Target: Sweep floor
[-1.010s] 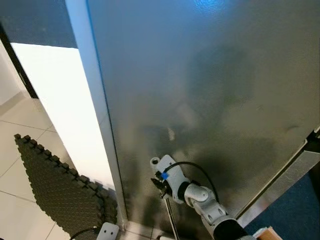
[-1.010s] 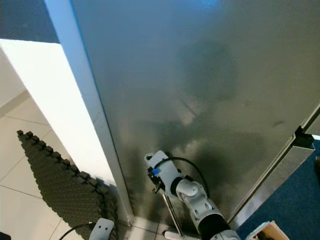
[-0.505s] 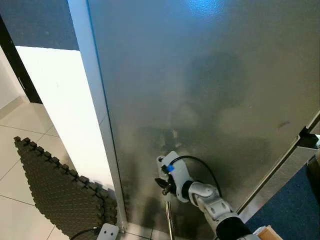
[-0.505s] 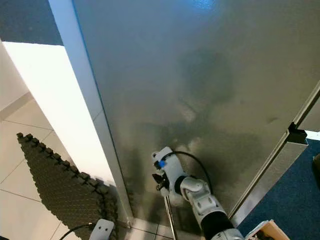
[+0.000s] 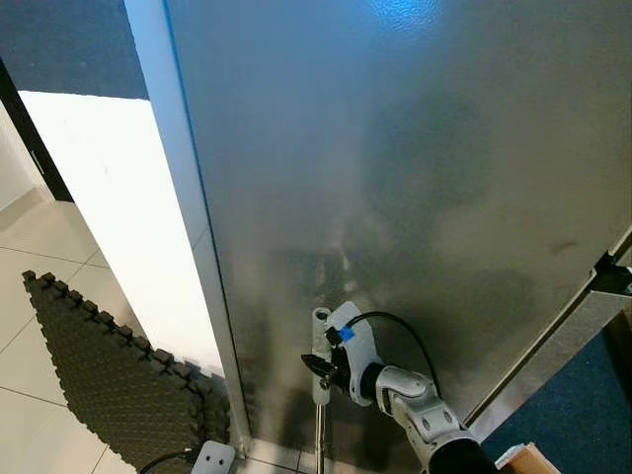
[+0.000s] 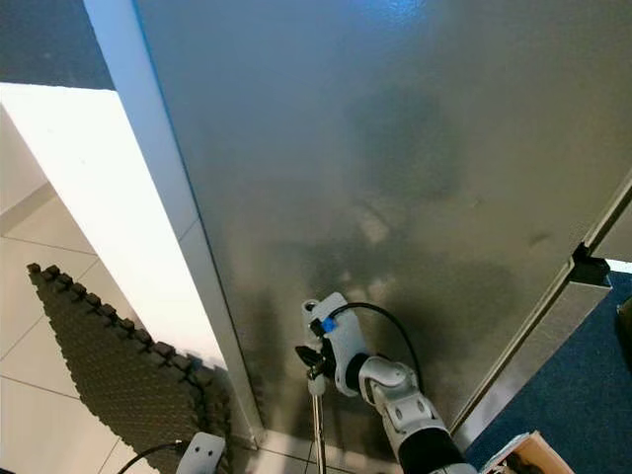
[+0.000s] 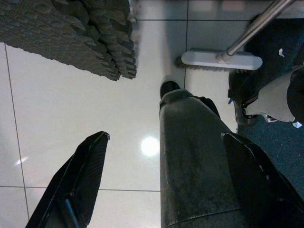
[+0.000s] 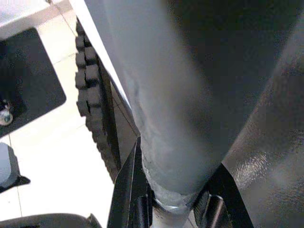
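right gripper (image 5: 318, 367) clamped on broom handle (image 6: 317, 434) | handle near-vertical | broom head (image 7: 221, 60) on floor below, beside foam mat (image 5: 109, 370)

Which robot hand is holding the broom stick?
The right gripper, up by the grey door, is clamped on the broom handle. The left gripper hangs open above the tiles.

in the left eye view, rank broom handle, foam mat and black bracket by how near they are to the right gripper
1. Broom handle: gripped in the right gripper, against the steel door.
2. Foam mat: on the floor to its left.
3. Black bracket: far right, up the door edge.
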{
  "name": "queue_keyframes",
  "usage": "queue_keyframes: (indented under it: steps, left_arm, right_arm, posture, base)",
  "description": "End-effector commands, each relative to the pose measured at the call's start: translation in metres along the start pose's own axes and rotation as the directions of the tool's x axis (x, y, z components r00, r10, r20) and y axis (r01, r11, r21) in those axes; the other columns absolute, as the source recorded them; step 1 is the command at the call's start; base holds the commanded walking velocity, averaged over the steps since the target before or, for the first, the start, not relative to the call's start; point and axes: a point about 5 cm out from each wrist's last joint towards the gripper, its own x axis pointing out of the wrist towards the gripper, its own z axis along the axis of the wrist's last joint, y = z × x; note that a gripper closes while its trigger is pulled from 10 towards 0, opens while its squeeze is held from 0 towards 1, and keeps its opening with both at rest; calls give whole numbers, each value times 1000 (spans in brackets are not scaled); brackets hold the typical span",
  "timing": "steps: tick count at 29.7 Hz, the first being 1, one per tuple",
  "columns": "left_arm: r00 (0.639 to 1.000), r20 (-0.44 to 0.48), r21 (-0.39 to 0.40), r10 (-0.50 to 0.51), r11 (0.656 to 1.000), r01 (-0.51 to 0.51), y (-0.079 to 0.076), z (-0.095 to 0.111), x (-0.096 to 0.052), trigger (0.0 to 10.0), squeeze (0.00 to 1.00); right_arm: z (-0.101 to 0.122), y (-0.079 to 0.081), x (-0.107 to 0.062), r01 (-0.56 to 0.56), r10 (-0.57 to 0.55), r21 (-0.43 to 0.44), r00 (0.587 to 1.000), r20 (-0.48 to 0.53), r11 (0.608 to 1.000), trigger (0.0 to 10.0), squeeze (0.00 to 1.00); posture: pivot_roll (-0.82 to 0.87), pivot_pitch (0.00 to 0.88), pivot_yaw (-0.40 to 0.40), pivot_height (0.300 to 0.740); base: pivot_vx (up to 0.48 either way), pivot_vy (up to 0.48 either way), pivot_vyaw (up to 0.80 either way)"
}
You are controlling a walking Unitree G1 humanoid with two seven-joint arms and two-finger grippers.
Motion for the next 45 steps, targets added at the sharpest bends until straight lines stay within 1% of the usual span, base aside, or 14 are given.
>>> queue_keyframes:
  steps: [1,9,11,12,14,16,22,23,24,27,29,38,40,45]
  left_arm:
    - [999,-41,-7,-10,1000,9,-2,-11,-2,10000,0]
    - [999,-42,-3,-12,1000,12,-1,-12,-2,10000,0]
    - [999,-42,-3,-11,1000,11,-1,-12,-2,10000,0]
    - [999,-43,-4,-11,1000,11,-1,-12,-2,10000,0]
    - [999,-43,-4,-11,1000,11,-1,-12,-2,10000,0]
    - [999,-43,-4,-11,1000,11,-1,-12,-2,10000,0]
    - [999,-44,-7,-11,1000,11,-1,-12,-2,10000,0]
    - [999,-44,-8,-11,1000,11,-1,-12,-2,10000,0]
    - [999,-43,-9,-12,1000,11,-1,-12,-2,10000,0]
    - [999,-43,-9,-12,1000,12,-1,-12,-2,10000,0]
    - [999,-42,-10,-13,1000,12,-2,-12,-2,10000,0]
    - [999,-41,-12,-14,1000,13,-2,-12,-2,10000,0]
    - [999,-41,-13,-14,1000,14,-2,-12,-2,10000,0]
    - [999,-41,-13,-14,1000,14,-3,-12,-2,10000,0]
  right_arm:
    - [11,3,1,-13,12,13,996,88,1000,10000,0]
    - [-4,4,-1,-3,3,-20,1000,13,1000,10000,0]
    - [-7,4,-2,0,0,-40,1000,-2,999,10000,145]
    - [-7,4,-2,3,-3,-50,1000,-7,999,10000,384]
    - [-8,4,-2,6,-7,-67,1000,-14,998,10000,584]
    - [-9,3,-2,10,-11,-85,1000,-20,996,10000,639]
    - [-9,2,-1,27,-31,-130,999,-30,991,10000,533]
    - [-8,2,-1,31,-35,-134,999,-30,990,10000,502]
    - [-8,1,-1,41,-46,-148,998,-31,988,10000,396]
    - [-8,0,-1,48,-53,-157,998,-32,986,10000,396]
    - [-7,-7,-2,93,-103,-203,994,-41,975,10000,0]
    - [-6,-20,-4,193,-212,-227,975,-62,955,10000,0]
    - [-7,-30,-7,283,-304,-182,947,-103,942,10000,0]
    - [-9,-35,-9,319,-340,-158,931,-132,935,10000,0]
  posture:
    - [-88,56,-1,740]
    - [-85,62,1,740]
    - [-86,64,2,740]
    - [-86,64,2,740]
    - [-86,66,2,740]
    - [-86,66,2,740]
    - [-84,67,1,740]
    - [-84,67,-1,740]
    - [-85,66,-1,740]
    - [-85,66,-1,740]
    - [-85,66,-3,740]
    - [-87,63,-4,740]
    - [-86,61,-7,740]
    - [-86,60,-8,740]
  base:
    - [0,0,0]
    - [0,0,0]
    - [0,0,0]
    - [0,0,0]
    - [0,0,0]
    - [0,0,0]
    - [0,0,0]
    - [0,0,0]
    - [0,0,0]
    - [0,0,0]
    - [0,0,0]
    - [0,0,0]
    - [0,0,0]
    - [0,0,0]
